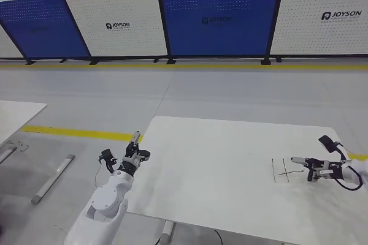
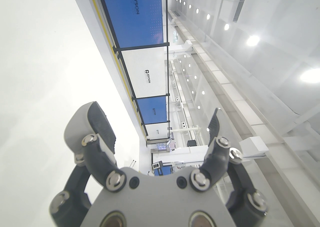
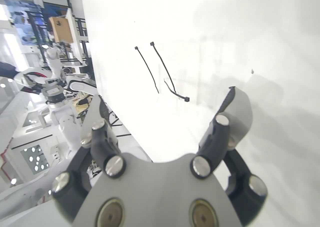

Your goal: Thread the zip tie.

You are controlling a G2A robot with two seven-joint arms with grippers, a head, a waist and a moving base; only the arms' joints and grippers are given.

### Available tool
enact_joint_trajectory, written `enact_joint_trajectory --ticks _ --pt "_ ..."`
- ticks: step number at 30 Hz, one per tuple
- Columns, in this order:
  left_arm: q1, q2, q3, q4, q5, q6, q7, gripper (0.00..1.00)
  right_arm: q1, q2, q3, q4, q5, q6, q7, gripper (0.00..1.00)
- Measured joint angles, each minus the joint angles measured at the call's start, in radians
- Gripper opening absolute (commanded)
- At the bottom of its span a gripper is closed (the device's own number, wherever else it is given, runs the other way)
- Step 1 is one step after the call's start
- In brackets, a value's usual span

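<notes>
Three thin black zip ties [image 1: 284, 170] lie loose on the white table [image 1: 214, 165] near its right side, two roughly parallel and one crossing them. In the right wrist view the zip ties [image 3: 162, 68] lie just beyond my fingertips, each with its small square head visible. My right gripper [image 1: 302, 166] [image 3: 165, 98] hovers open right beside them, with nothing between its fingers. My left gripper [image 1: 138, 142] [image 2: 155, 110] is open and empty at the table's left edge, far from the ties.
The table edge [image 2: 75, 8] runs beside the left gripper. A second white table [image 1: 6, 119] stands off to the far left, and a metal bar [image 1: 52, 179] lies on the floor between them. Blue and white panels [image 1: 218, 24] line the back.
</notes>
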Motion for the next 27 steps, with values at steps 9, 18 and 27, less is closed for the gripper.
enact_joint_trajectory --ticks 9,18,27 --pt "0.0 0.0 0.0 0.0 0.0 0.0 0.0 1.0 -0.013 0.005 0.03 0.001 -0.03 0.014 0.004 0.42" --pt "0.0 0.0 0.0 0.0 0.0 0.0 0.0 1.0 -0.016 -0.005 0.047 0.019 -0.04 0.045 0.004 0.42" --pt "0.0 0.0 0.0 0.0 0.0 0.0 0.0 1.0 -0.015 -0.018 0.067 0.075 -0.026 0.027 0.025 0.39"
